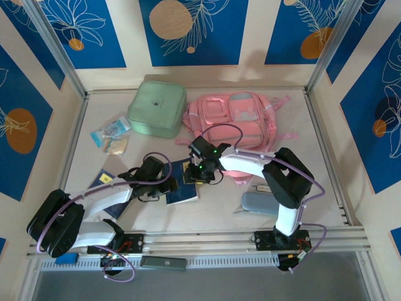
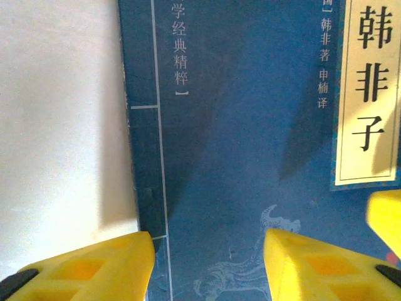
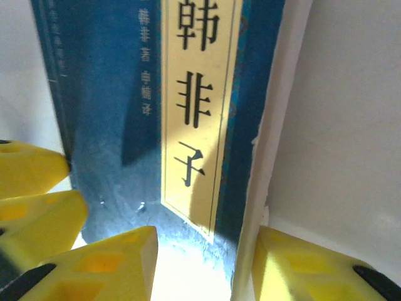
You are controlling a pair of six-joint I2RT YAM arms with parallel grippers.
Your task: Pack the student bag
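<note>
The right tool [image 3: 203, 251] and left tool [image 2: 210, 251] stand half open over a blue book [image 2: 238, 157], gripping nothing. Beyond them the student bag [image 1: 235, 116] lies long axis crosswise, straps [image 1: 283, 136] pointing right.

1 backpack [image 1: 235, 116], 1 green case [image 1: 156, 110], 2 packets [image 1: 111, 130] [image 1: 116, 146], 1 grey pouch [image 1: 257, 204]

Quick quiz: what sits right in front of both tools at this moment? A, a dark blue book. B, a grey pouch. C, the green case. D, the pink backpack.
A: the left tool and right tool each frame the dark blue book between their yellow fingers.
</note>
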